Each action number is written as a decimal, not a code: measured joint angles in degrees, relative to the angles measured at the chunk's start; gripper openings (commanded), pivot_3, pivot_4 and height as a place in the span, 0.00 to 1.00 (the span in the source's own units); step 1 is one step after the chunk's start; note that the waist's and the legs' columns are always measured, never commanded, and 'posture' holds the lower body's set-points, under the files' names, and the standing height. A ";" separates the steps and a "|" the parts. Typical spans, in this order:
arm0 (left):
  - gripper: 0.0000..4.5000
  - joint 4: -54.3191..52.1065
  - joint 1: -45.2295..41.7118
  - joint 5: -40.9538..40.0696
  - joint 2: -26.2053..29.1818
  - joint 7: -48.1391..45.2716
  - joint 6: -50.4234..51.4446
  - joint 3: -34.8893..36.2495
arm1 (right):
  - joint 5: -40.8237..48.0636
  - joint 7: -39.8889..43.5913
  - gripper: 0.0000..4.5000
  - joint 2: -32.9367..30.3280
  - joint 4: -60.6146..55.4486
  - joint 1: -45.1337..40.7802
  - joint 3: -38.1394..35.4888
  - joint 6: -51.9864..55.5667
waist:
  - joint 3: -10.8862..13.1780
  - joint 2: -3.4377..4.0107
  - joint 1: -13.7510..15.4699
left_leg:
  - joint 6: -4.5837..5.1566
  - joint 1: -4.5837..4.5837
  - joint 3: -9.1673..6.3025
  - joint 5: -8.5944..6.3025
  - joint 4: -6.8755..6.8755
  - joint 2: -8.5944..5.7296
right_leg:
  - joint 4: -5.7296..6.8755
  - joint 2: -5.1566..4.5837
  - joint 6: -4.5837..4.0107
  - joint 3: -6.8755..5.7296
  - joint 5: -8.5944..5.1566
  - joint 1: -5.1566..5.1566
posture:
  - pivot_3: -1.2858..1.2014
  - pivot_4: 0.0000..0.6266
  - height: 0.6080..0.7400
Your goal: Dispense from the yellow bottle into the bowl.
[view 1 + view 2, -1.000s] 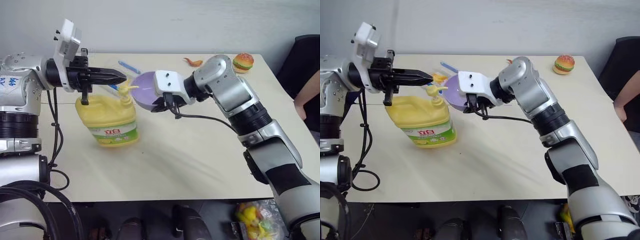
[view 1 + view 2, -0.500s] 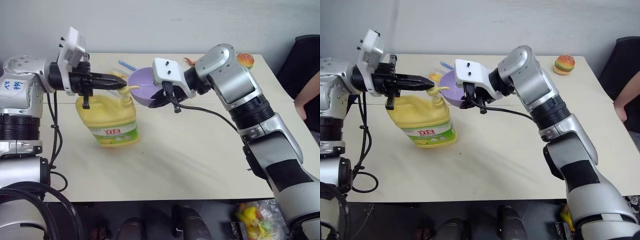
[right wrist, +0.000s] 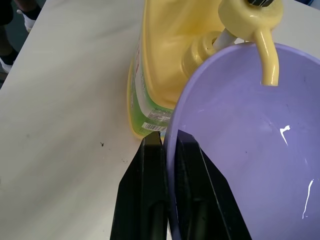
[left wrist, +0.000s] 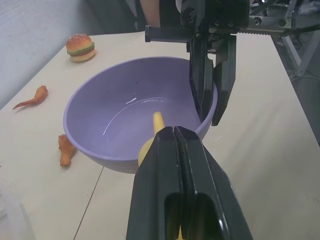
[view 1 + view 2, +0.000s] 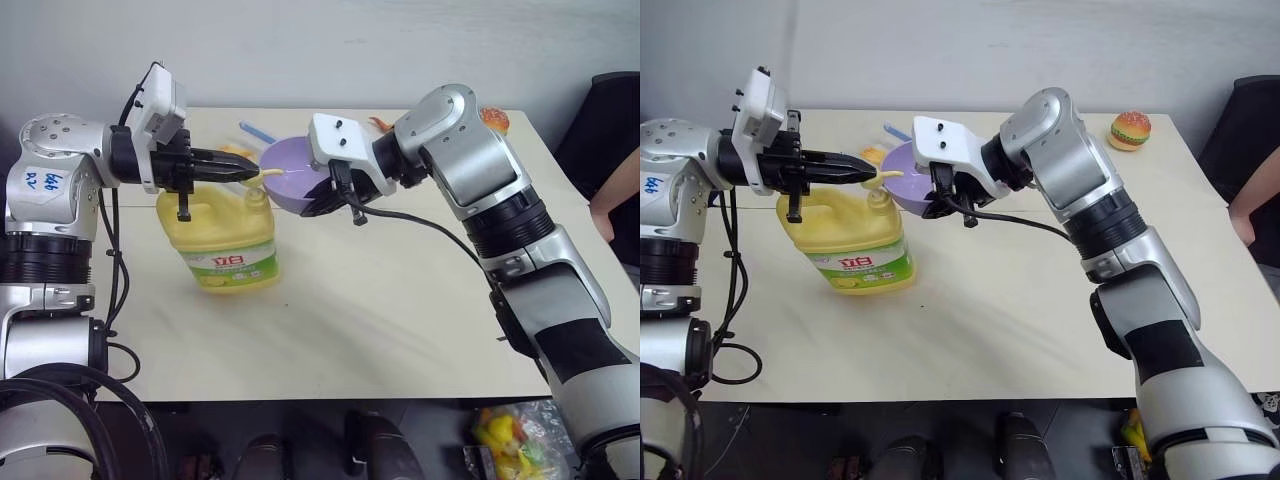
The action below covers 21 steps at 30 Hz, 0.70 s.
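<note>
The table, a pale cream top, fills the middle of both head views, with a plain light wall behind it and a dark chair with a person's arm at the right edge. The yellow bottle stands upright left of centre, label toward the camera. Just right of its pump, and raised off the table, is the bowl, tilted toward the bottle so that the pump spout hangs over its rim and inside.

The right gripper has its fingers pinched on the bowl's rim, one inside and one outside. The left gripper, fingers pressed together and holding nothing, lies level over the pump head, tips about at the spout.

Judging by this, the step in hand is the pumping itself: the bowl is placed and a thin white streak already shows inside it. The next move calls for the left gripper to press straight down on the pump head while the bowl stays put beneath the spout.

A toy burger, a blue stick and small orange bits lie toward the far edge.
</note>
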 measured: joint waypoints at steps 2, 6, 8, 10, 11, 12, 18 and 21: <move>0.00 0.00 0.01 0.00 0.01 -0.04 0.18 -0.03 | -0.01 0.03 0.00 0.00 0.00 0.00 0.00 -0.02 | 0.00 0.00 0.00 | 0.00 0.00 0.00 0.00 0.00 0.00 | 0.00 0.00 0.00 0.00 0.00 0.00 | 0.52 0.24 1.00; 0.00 -1.23 1.05 -0.07 0.10 0.04 1.57 0.08 | -0.01 0.66 0.00 -0.17 -0.24 0.01 0.00 -0.09 | -0.01 0.02 0.01 | 0.00 0.10 0.01 0.00 -0.02 0.00 | 0.01 0.00 0.00 0.03 0.00 0.06 | 0.52 0.24 1.00; 0.00 -2.67 2.04 -0.08 0.11 0.58 1.93 0.28 | -0.02 1.12 0.00 -0.37 -0.52 0.02 0.00 -0.13 | -0.03 0.04 0.05 | 0.00 0.22 0.03 0.00 -0.04 0.00 | 0.01 -0.01 0.00 0.05 0.00 0.17 | 0.52 0.24 1.00; 0.00 -3.77 2.87 -0.08 0.12 1.09 2.09 0.46 | -0.07 1.28 0.00 -0.46 -0.58 0.12 0.01 -0.13 | -0.04 0.05 0.09 | 0.00 0.34 0.05 0.00 -0.06 0.00 | 0.02 -0.02 -0.01 0.09 0.00 0.28 | 0.52 0.24 1.00; 0.00 -3.98 3.07 -0.07 0.12 1.26 2.12 0.47 | -0.08 1.32 0.00 -0.50 -0.58 0.17 0.01 -0.14 | -0.04 0.05 0.12 | 0.00 0.35 0.06 0.00 -0.05 -0.01 | 0.04 -0.03 -0.01 0.11 0.00 0.29 | 0.52 0.24 1.00; 0.00 -4.13 3.22 -0.07 0.13 1.43 2.16 0.47 | -0.09 1.34 0.00 -0.50 -0.61 0.21 0.01 -0.16 | -0.05 0.05 0.14 | 0.00 0.37 0.07 0.00 -0.05 -0.02 | 0.05 -0.04 -0.01 0.12 -0.01 0.29 | 0.52 0.24 1.00; 0.00 -4.61 4.54 -0.07 0.12 3.12 1.65 0.47 | -0.21 1.39 0.00 -0.72 -1.06 0.55 0.07 -0.21 | -0.18 0.20 0.17 | 0.00 0.46 0.12 0.00 -0.08 -0.02 | 0.09 -0.05 -0.01 0.18 -0.01 0.32 | 0.52 0.24 1.00; 0.00 -4.49 4.73 0.02 0.12 3.44 1.13 0.46 | -0.21 1.38 0.00 -0.72 -1.06 0.61 0.11 -0.20 | -0.21 0.24 0.17 | 0.00 0.51 0.13 0.00 -0.08 -0.02 | 0.11 -0.06 -0.02 0.19 -0.01 0.37 | 0.52 0.24 1.00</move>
